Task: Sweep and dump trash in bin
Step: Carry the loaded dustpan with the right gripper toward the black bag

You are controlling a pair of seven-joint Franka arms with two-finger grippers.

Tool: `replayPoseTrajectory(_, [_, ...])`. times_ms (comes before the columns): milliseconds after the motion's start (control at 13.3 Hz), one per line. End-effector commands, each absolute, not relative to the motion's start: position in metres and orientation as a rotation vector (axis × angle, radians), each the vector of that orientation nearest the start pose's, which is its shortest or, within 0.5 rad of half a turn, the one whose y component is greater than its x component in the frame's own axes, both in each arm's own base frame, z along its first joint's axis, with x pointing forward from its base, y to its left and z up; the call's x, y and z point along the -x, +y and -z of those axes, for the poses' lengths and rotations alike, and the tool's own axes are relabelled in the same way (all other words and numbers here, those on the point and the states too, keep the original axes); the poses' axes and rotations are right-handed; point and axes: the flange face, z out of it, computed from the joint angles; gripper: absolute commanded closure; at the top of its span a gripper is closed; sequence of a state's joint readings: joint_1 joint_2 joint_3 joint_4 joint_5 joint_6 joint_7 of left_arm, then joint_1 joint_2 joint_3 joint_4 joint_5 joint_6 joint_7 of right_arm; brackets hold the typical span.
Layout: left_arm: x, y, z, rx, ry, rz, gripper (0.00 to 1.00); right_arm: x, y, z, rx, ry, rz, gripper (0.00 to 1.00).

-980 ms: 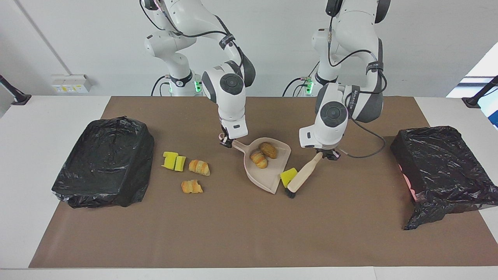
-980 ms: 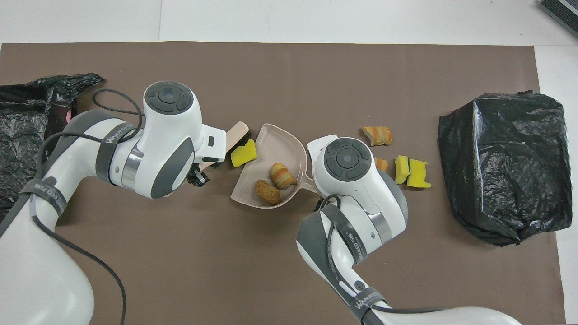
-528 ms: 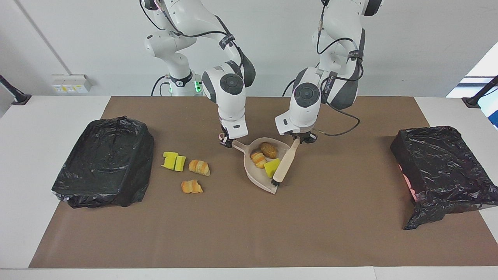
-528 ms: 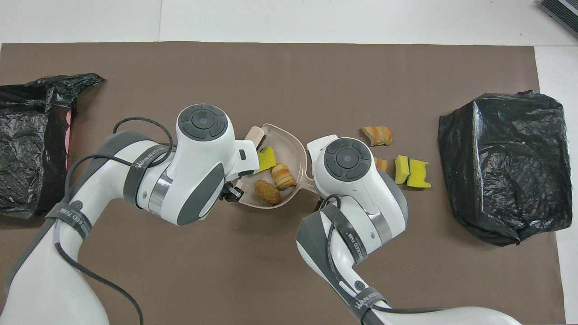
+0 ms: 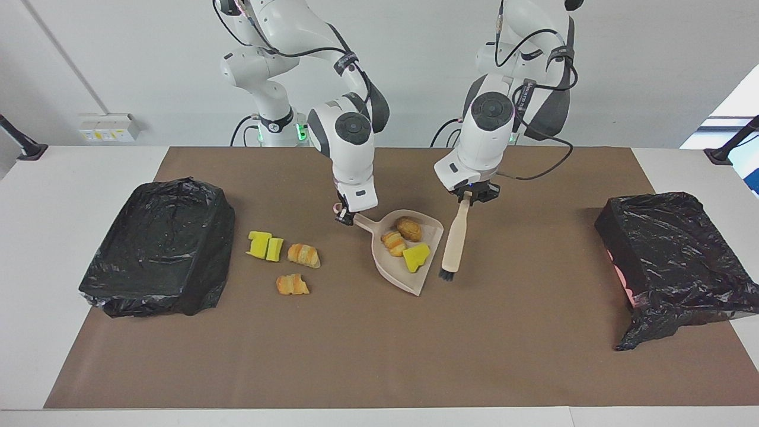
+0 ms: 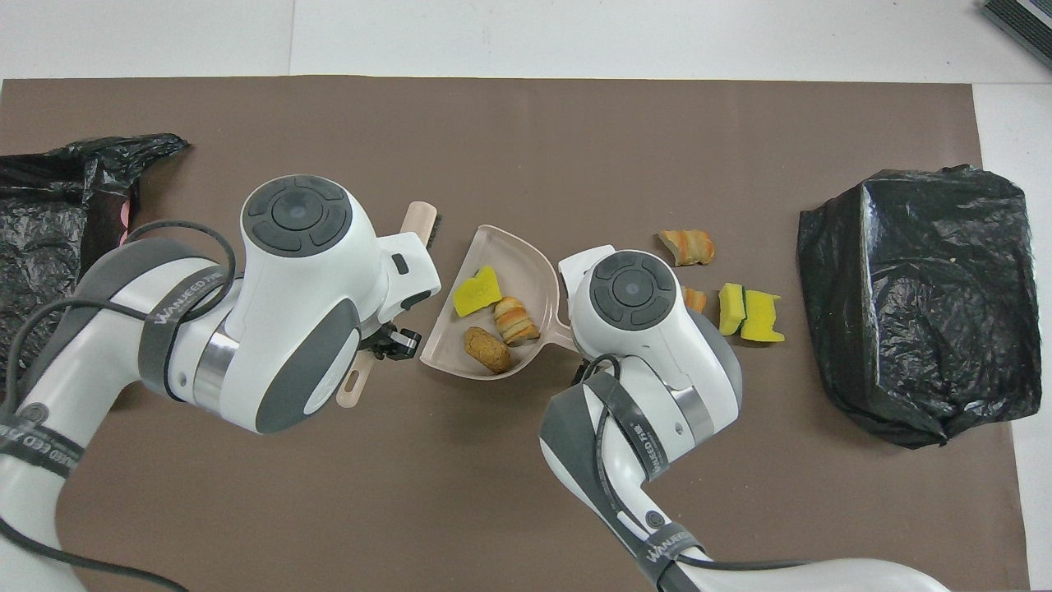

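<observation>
My right pincer [image 5: 345, 218] is clamped on the dustpan [image 5: 396, 274] handle, pan resting on the brown mat [image 5: 367, 356]. In the pan, just below that pincer: a yellow chunk [image 5: 416, 257] and two bread bits [image 5: 401, 235]. My left pincer [image 5: 470, 198] pinches the brush [image 5: 455, 242] handle, bristles hanging down just beside the pan's open edge. More trash [image 5: 284, 261] lies on the mat between my right pincer and a black-bagged bin [image 5: 160, 249]. Another bagged bin [image 5: 673, 255] sits well off from my left pincer.

Bare mat [image 5: 367, 344] away from the robots; dustpan [image 5: 409, 279], brush [image 5: 455, 240] mid-table — perhaps narrowly apart; bins [image 5: 160, 249] flanking.
</observation>
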State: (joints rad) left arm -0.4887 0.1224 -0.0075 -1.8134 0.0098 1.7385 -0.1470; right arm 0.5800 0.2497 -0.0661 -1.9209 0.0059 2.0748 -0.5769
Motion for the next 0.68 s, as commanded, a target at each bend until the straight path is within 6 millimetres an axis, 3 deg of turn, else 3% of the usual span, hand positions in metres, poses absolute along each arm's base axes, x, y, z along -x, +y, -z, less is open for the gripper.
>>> replayPoseTrajectory(0, [-0.468,-0.251,-0.475,3.049,0.346,-0.259,1.00,-0.528,0.281,-0.372,2.745,-1.553,-0.082,1.00])
replayPoseTrajectory(226, [-0.426,-0.245,-0.466,3.038,0.071,-0.265,1.00,-0.538,0.254,-0.411,2.772,-1.484,0.019,1.00])
replayPoseTrajectory(377, [-0.397,-0.260,-0.460,3.043,0.085,-0.244,1.00,-0.551,0.215,-0.439,2.803,-1.430,0.086,1.00])
replayPoseTrajectory(603, [-0.360,-0.280,-0.454,3.148,-0.045,-0.356,1.00,-0.566,0.162,-0.479,2.830,-1.393,0.168,1.00])
